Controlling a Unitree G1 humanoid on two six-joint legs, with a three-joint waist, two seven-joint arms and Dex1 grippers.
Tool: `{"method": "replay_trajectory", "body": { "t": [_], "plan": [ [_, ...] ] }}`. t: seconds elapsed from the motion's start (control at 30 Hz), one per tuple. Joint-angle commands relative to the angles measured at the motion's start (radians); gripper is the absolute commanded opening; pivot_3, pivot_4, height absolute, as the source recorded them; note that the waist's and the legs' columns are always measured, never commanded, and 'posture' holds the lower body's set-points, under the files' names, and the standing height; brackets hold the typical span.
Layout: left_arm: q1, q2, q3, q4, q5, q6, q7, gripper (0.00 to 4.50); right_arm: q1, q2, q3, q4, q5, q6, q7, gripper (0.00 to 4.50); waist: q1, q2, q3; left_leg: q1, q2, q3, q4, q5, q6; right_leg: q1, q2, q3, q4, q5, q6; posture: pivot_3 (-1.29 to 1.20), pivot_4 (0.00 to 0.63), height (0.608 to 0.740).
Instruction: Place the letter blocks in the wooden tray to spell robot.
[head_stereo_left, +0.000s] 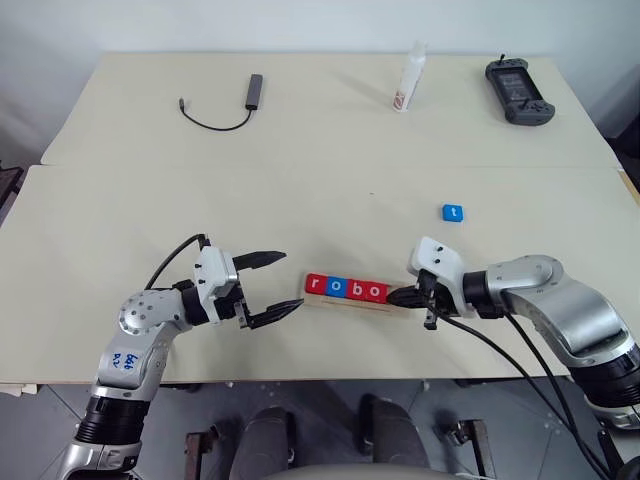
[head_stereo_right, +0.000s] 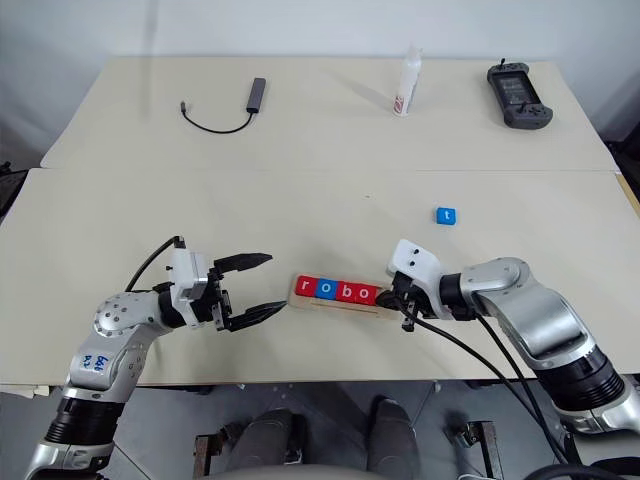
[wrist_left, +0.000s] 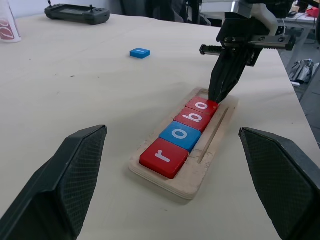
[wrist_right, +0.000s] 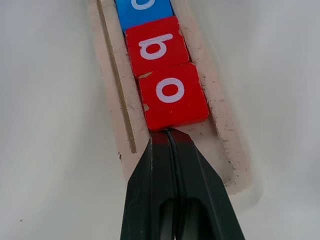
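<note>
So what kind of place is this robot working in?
Probably a lab or test workspace: plain tables pushed together, a handheld controller and a cabled USB adapter at the far edge, and a tray of letter blocks.

Five letter blocks were in view, three red and two blue. Four of them sat in a row in the one wooden tray (head_stereo_left: 400, 305): a red r block (head_stereo_left: 317, 285), a blue o block (head_stereo_left: 337, 287), a red b block (head_stereo_left: 356, 290) and a red o block (head_stereo_left: 376, 292). The fifth, a blue t block (head_stereo_left: 453, 212), lay alone on the worktop (head_stereo_left: 100, 220).

Farther back there were three other things, one of each: a cable with a flat adapter (head_stereo_left: 254, 90), a white bottle (head_stereo_left: 409, 80), a dark handheld controller (head_stereo_left: 518, 90).

Two claws were present: the left claw (head_stereo_left: 275, 285) and the right claw (head_stereo_left: 392, 297).
</note>
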Motion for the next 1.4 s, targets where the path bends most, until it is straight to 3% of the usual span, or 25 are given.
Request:
{"method": "replay_trajectory", "body": {
  "t": [0.03,0.67,0.83,1.0,1.1,1.2,1.4],
  "plan": [
    [0.002,0.001,0.006,-0.029,-0.004,-0.007,0.001,4.50,-0.003,-0.016,-0.017,0.000,-0.025,-0.030,-0.008,0.01,0.000,0.000,0.000,0.000,0.000,0.000,0.000,0.000,0.000,0.000,0.000,0.000,0.000,0.000,0.000,0.00,0.150,0.740],
    [-0.025,-0.004,-0.006,-0.008,-0.002,-0.010,-0.011,4.50,0.018,0.009,-0.038,0.029,-0.041,-0.091,-0.041,0.01,0.000,0.000,0.000,0.001,0.000,0.000,0.000,0.000,0.000,0.000,0.000,0.000,0.000,0.000,0.000,0.00,0.150,0.740],
    [-0.029,-0.001,-0.002,-0.002,-0.004,-0.010,-0.018,4.50,0.040,-0.024,-0.174,-0.033,0.032,-0.039,-0.044,0.01,0.003,0.000,0.000,0.000,0.000,0.000,0.000,0.000,0.000,0.000,0.000,0.000,0.000,0.000,0.000,0.00,0.150,0.740],
    [-0.030,0.008,0.009,0.020,-0.004,-0.019,-0.035,4.50,0.184,-0.079,-0.366,-0.128,0.109,-0.021,-0.037,0.01,0.015,-0.001,-0.001,0.000,0.000,0.000,-0.001,0.000,0.000,0.000,0.000,0.000,-0.001,0.000,0.000,0.00,0.150,0.740],
    [-0.036,0.015,0.018,0.049,-0.005,-0.030,-0.052,4.50,0.317,-0.023,-0.510,-0.154,0.117,-0.075,-0.090,0.62,0.021,-0.001,-0.001,0.000,0.000,0.000,-0.001,0.000,0.000,0.000,0.000,0.000,0.000,0.000,0.000,0.00,0.150,0.740],
    [-0.034,0.029,0.031,0.080,-0.012,-0.050,-0.090,4.50,0.428,0.130,-0.681,-0.129,0.117,-0.237,-0.180,1.60,0.026,-0.001,-0.001,0.000,0.000,0.000,-0.001,0.000,0.000,0.000,0.000,0.000,0.000,0.000,0.000,0.00,0.150,0.740],
    [-0.024,0.046,0.040,0.123,-0.013,-0.113,-0.157,4.50,0.615,0.237,-0.804,0.002,0.067,-0.530,-0.162,3.71,0.025,-0.001,-0.001,0.001,-0.001,0.001,-0.001,0.000,0.000,0.000,0.000,0.001,0.000,0.000,0.000,0.00,0.150,0.740]
  ]
}}
